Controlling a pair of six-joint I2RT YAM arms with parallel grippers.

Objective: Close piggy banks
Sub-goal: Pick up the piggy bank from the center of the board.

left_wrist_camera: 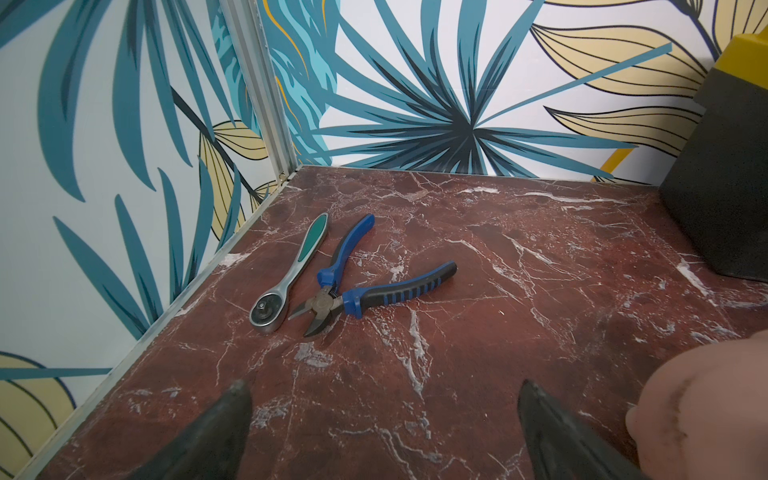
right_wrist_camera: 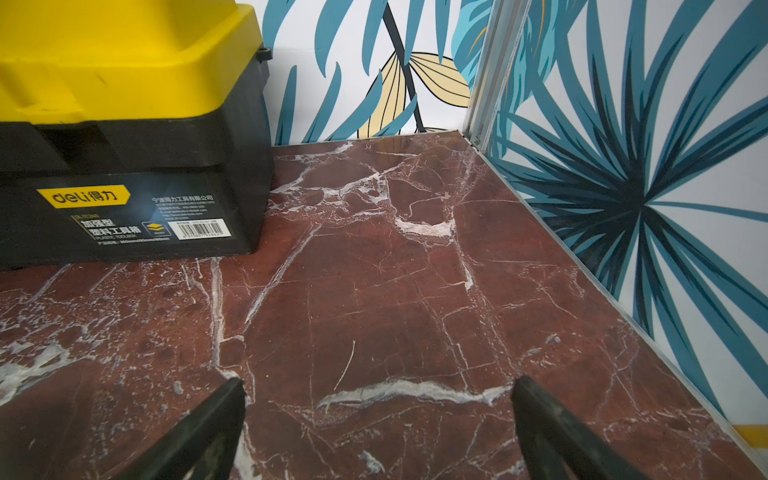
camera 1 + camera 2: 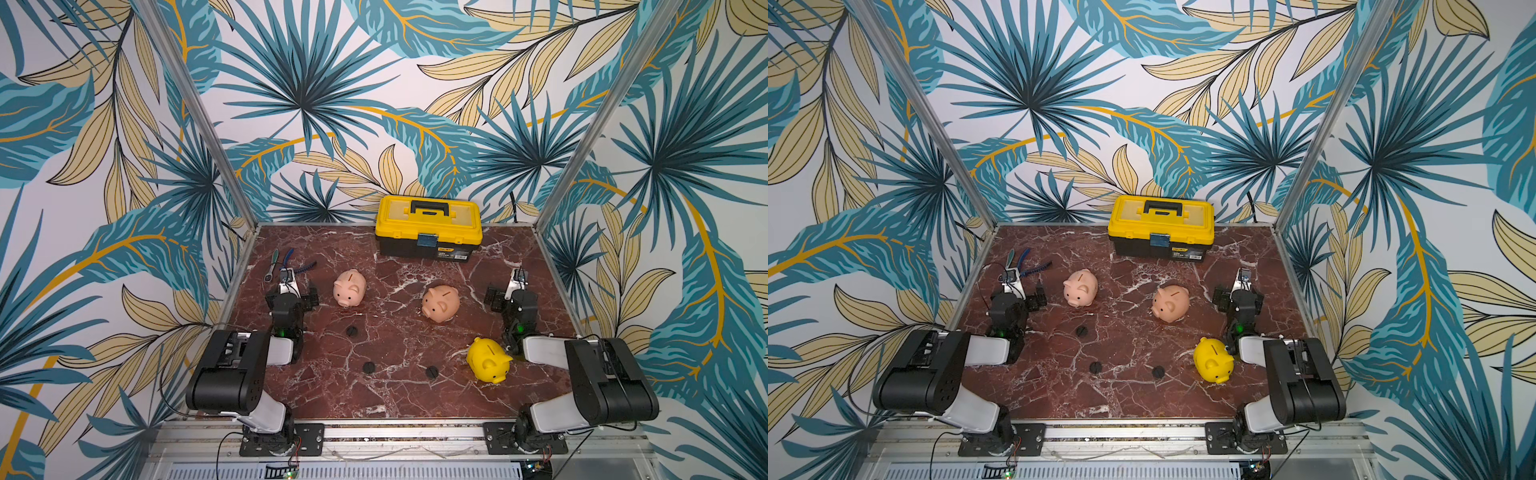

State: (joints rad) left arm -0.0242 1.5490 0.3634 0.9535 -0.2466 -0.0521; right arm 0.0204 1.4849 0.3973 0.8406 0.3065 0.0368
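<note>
Jaws of the left gripper [image 1: 382, 390] are spread wide with nothing between them, and those of the right gripper [image 2: 378, 384] likewise; each hovers low over a red marble-patterned tabletop [image 3: 399, 395].

A closed yellow-and-black toolbox [image 3: 428, 226] sits at the back edge.

Three piggy banks stand on their feet, coin slots up. The pale pink piggy bank [image 3: 350, 287] is just beside the left gripper, toward the centre. The peach-pink piggy bank [image 3: 440, 303] is mid-table, nearer the right arm. The yellow piggy bank [image 3: 488, 359] is nearer the front, just beside the right arm.

They look like hollow moulded plastic: probably light, stiff, and smooth enough to slip from a pinch. The flanks, across the widest part of the body, seem the surest hold; snout, ears and feet look too small.

A ratchet wrench [image 1: 286, 274] and blue-handled side cutters [image 1: 353, 286] lie in the far left corner.

Three small black discs [image 3: 351, 331] lie flat, well apart, in front of the pigs. These may be the belly plugs. Thin and flush with the table, they likely need a grip across the rim.
</note>
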